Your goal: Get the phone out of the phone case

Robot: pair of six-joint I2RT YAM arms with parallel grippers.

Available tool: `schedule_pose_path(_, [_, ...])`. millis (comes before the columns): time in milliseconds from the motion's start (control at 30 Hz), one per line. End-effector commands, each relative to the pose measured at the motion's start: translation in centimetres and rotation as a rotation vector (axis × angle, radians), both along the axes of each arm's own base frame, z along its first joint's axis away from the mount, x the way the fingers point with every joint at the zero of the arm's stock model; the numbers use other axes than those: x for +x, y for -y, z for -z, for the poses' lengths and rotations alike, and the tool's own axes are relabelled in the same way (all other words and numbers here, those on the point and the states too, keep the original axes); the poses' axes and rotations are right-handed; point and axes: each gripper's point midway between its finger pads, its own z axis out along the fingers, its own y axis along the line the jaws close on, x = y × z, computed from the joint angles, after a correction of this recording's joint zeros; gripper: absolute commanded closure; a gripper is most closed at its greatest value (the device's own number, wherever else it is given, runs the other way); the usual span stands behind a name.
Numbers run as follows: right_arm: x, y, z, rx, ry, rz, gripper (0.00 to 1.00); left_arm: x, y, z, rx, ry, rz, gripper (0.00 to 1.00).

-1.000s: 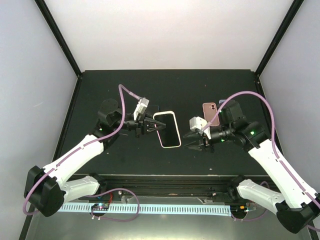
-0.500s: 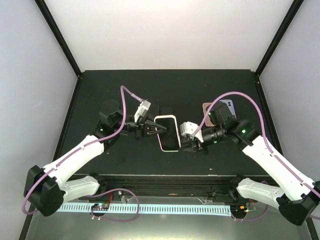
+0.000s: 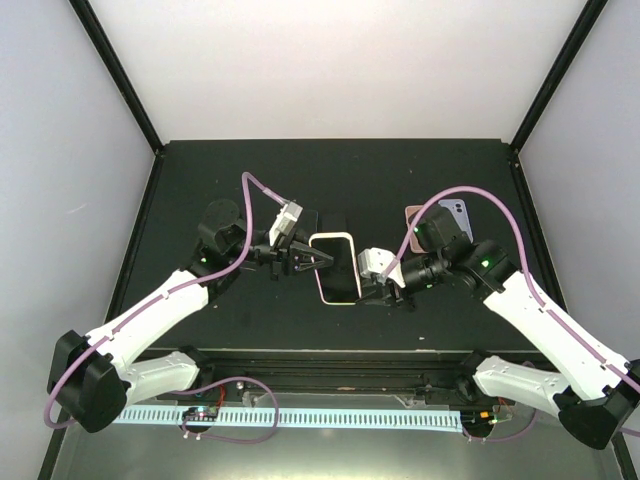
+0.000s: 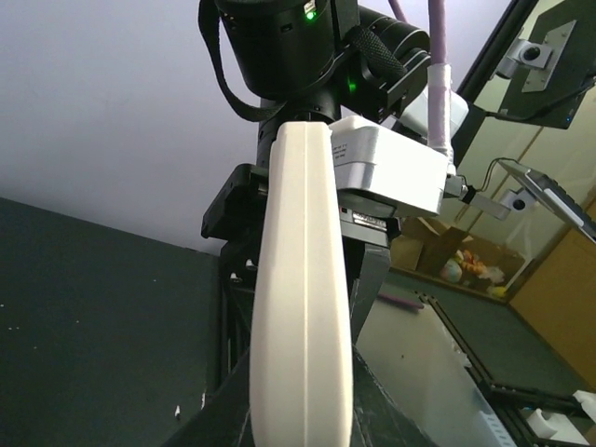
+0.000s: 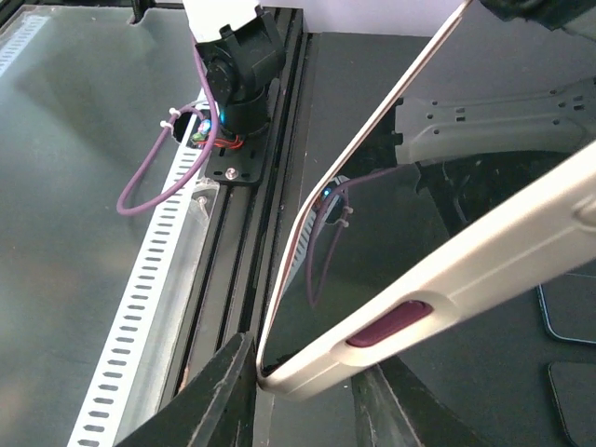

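Black table point(image 3: 200, 180) takes up most of the overhead view, and both your arms reach in toward the middle. Your phone point(image 3: 335, 265) sits in its cream phone case point(image 4: 300, 307), held up off the table between the two grippers, screen facing up. Your left gripper point(image 3: 318, 259) is clamped on the case's left edge. Your right gripper point(image 3: 365, 290) has its fingers point(image 5: 228, 386) pinched around the near right corner of the case. There's a pink phone point(image 3: 413, 217), a lilac phone point(image 3: 457, 210) and a dark phone point(image 3: 332, 220) lying further back. The right wrist view shows a small maroon button point(image 5: 391, 326) on the case's side.
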Motion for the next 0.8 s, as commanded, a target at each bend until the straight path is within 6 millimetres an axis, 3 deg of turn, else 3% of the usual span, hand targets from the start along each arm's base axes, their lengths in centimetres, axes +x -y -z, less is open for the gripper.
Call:
schedule_pose_path(0, [0.2, -0.1, -0.3, -0.010, 0.054, -0.016, 0.70, -1.4, -0.4, -3.7, -0.081, 0.137, 0.033, 0.98])
schedule_pose_path(200, [0.3, 0.1, 0.0, -0.022, 0.093, -0.028, 0.79, -1.7, -0.3, -3.7, -0.079, 0.135, 0.048, 0.98])
schedule_pose_path(433, [0.9, 0.3, 0.8, -0.060, 0.144, -0.039, 0.82, -2.1, -0.1, -3.7, -0.077, 0.124, 0.070, 0.98])
schedule_pose_path(767, [2.7, 0.8, 2.2, -0.143, 0.252, -0.028, 0.76, -3.0, 0.0, -4.0, -0.079, 0.108, 0.119, 0.98])
